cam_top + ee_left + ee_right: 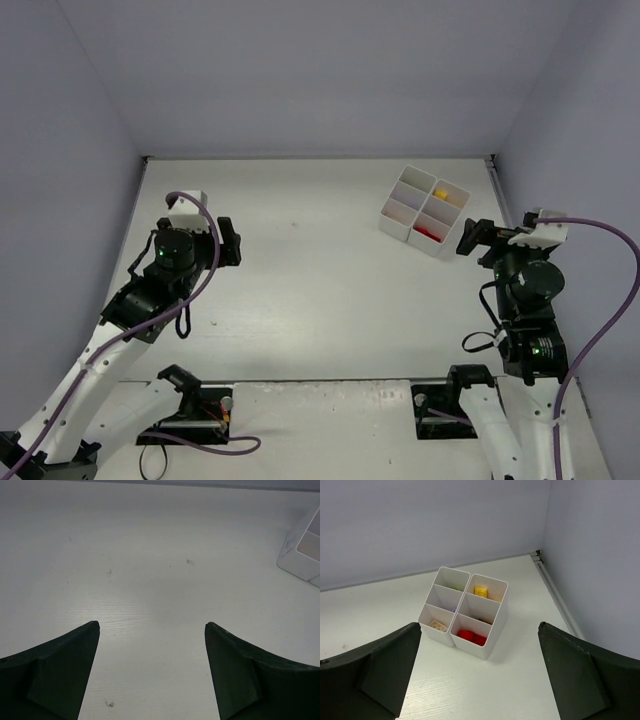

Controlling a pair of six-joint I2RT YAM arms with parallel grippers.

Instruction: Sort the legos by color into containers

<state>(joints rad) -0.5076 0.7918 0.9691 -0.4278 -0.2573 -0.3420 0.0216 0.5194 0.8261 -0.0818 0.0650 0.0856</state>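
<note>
tray (405,233) at 1 o'clock on surface (320,290) | red brick (471,636), yellow brick (481,590), white brick (438,625) each in own compartment, so sorting looks done | left tool (151,625) spread wide, empty | right tool (480,625) spread wide, empty, tray at its 12 o'clock

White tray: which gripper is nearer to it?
Right. The right gripper, open, sits just beside the white tray, facing it; the left gripper, open, is far across the table to its left.
</note>
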